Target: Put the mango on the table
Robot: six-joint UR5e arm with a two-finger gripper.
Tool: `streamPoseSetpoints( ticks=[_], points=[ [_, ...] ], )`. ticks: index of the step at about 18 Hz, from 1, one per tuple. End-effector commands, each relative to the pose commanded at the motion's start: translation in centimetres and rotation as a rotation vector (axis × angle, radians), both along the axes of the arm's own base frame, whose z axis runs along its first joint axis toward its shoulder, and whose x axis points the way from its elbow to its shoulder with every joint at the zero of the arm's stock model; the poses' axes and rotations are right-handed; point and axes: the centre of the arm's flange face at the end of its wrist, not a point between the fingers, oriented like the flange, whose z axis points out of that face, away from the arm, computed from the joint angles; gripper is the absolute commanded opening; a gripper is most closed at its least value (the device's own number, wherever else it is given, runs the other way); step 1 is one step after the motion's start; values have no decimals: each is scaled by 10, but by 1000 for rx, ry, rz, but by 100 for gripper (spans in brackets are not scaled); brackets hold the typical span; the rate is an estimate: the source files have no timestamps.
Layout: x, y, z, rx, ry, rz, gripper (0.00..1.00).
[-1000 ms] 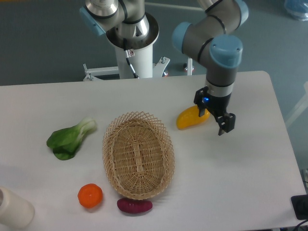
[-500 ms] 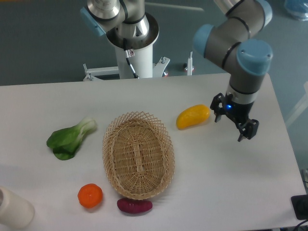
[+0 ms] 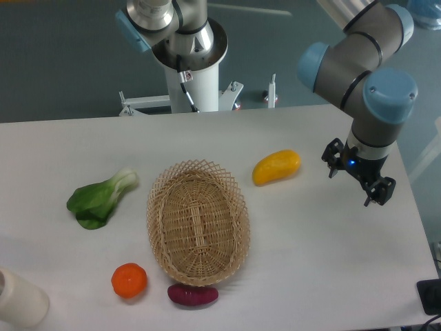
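Observation:
The mango [image 3: 275, 167], a smooth yellow-orange oblong fruit, lies on the white table [image 3: 324, 262] just right of the wicker basket [image 3: 198, 222]. My gripper [image 3: 358, 181] is open and empty, hanging over the table's right side, well to the right of the mango and apart from it.
A bok choy [image 3: 100, 200] lies at the left. A round orange fruit [image 3: 129, 280] and a dark purple-red oval [image 3: 193, 295] sit by the basket's front end. A white cylinder [image 3: 21, 298] stands at the front left corner. The table's right edge is close to the gripper.
My gripper has moved right, away from the mango. The mango stays on the table beside the basket.

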Motion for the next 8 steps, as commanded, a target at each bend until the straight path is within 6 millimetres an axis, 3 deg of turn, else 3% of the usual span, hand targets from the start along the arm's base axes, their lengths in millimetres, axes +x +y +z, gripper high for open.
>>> streamPoseSetpoints(
  ticks=[8],
  points=[
    [6,3,-5,1,3,-12,100]
  ],
)
